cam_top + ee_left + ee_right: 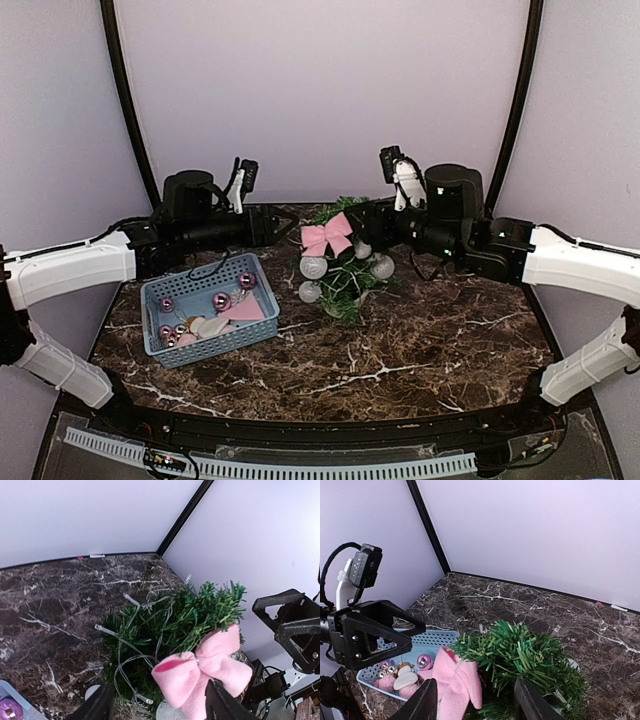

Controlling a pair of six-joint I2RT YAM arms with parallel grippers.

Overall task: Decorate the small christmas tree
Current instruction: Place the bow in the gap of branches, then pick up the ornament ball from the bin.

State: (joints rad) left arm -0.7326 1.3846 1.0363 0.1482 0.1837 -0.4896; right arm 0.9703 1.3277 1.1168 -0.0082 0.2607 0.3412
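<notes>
One small christmas tree [345, 285] sits mid-counter [430, 350] beside one blue basket [205, 345], wearing one pink bow [327, 237]. Two end effectors, left [160, 704] and right [477, 699], flank it, both released. Only the top view shows the basket whole.

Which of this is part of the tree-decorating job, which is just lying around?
Job: small christmas tree; pink bow on it; silver baubles on it; light string in its branches; blue basket of pink baubles.
Lying about: white slotted strip at the near edge; white scrap at the wall's foot.

Pale lilac walls [320, 90] — dark marble tabletop [400, 340]
</notes>
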